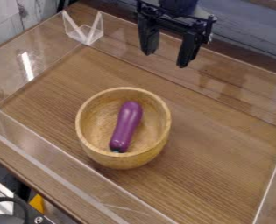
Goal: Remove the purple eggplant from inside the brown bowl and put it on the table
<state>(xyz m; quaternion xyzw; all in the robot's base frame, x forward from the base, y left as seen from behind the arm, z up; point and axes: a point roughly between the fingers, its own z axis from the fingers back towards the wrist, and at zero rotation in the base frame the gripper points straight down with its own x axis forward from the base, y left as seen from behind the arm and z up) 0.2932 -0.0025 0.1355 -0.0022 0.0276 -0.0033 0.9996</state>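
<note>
Eggplant [126, 126] lay in bowl [124, 128] on table [222, 131], stem toward cam. Gripper [167, 48] hung above far side, jaws wide, empty.

**Where we find things on the worktop**

We see the bowl [124, 128] resting on the worktop [228, 131], toward its near left part. Inside the bowl lies the eggplant [124, 125], running front to back. Behind and to the right, we find the gripper [165, 51] hanging above the far edge, well apart from the bowl.
</note>
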